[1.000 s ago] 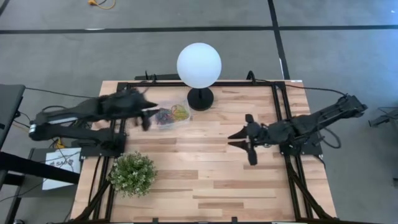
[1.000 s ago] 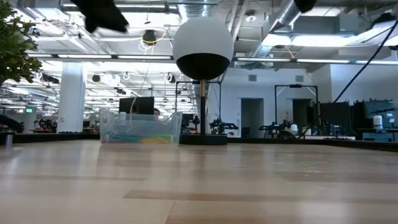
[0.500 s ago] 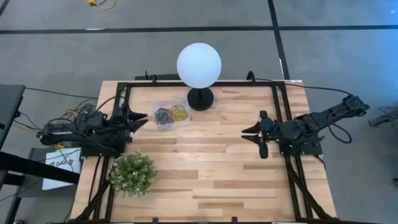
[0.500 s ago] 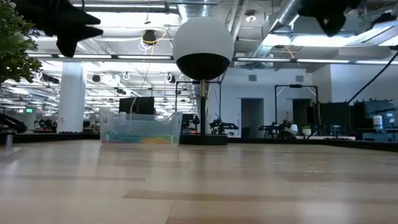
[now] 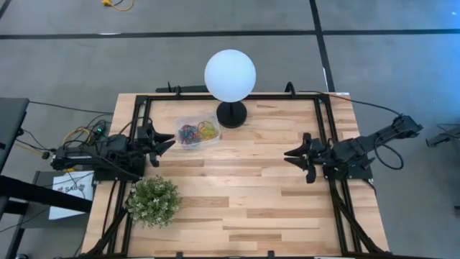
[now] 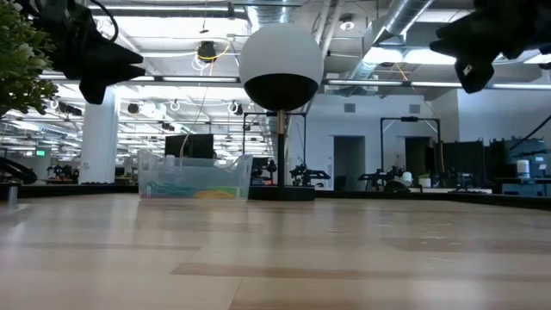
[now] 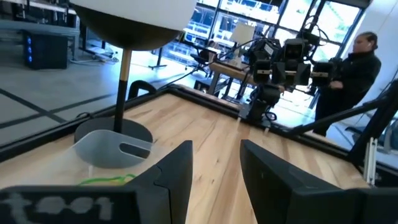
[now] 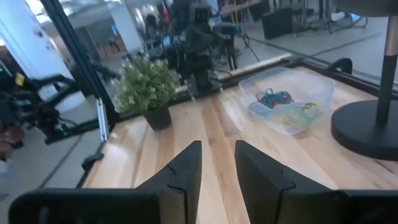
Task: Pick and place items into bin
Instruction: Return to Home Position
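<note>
Lamp globe cropped in left wrist view; rubber bands uncountable.

A white sheet on the floor beside the bench bears dark letters, seemingly starting "SA" (the rest too small). Pale marks on the body of the left gripper are unreadable.

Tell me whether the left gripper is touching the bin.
Apart. The low view shows the left gripper hanging in the air, well above and beside the bin.
</note>
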`<action>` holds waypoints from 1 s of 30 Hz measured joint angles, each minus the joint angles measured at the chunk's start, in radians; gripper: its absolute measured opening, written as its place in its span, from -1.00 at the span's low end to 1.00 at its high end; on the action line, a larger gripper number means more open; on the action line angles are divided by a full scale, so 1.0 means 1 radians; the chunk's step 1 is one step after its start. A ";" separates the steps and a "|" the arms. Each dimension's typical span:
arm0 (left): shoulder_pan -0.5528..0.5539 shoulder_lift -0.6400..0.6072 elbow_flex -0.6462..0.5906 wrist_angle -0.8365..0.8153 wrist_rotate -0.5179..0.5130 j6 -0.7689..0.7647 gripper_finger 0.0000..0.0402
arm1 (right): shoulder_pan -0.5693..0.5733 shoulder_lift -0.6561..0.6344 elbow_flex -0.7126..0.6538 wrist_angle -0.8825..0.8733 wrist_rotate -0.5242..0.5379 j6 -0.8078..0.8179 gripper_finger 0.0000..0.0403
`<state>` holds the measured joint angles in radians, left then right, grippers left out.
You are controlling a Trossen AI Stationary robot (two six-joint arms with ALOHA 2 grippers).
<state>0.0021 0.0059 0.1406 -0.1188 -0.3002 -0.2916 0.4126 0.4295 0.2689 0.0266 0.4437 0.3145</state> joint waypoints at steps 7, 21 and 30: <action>0.000 0.000 0.000 -0.017 -0.002 0.012 -0.38 | -0.002 -0.136 -0.130 0.038 0.001 -0.003 -0.55; 0.000 -0.001 -0.025 0.007 -0.097 0.016 -0.38 | -0.030 -0.404 -0.261 0.065 -0.003 -0.088 -0.55; 0.002 0.006 -0.119 0.236 -0.028 0.074 -0.38 | -0.031 -0.428 -0.261 0.047 -0.049 -0.133 -0.55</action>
<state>0.0036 0.0121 0.0212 0.1168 -0.3279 -0.2178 0.3813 0.0013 0.0078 0.0731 0.3950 0.1815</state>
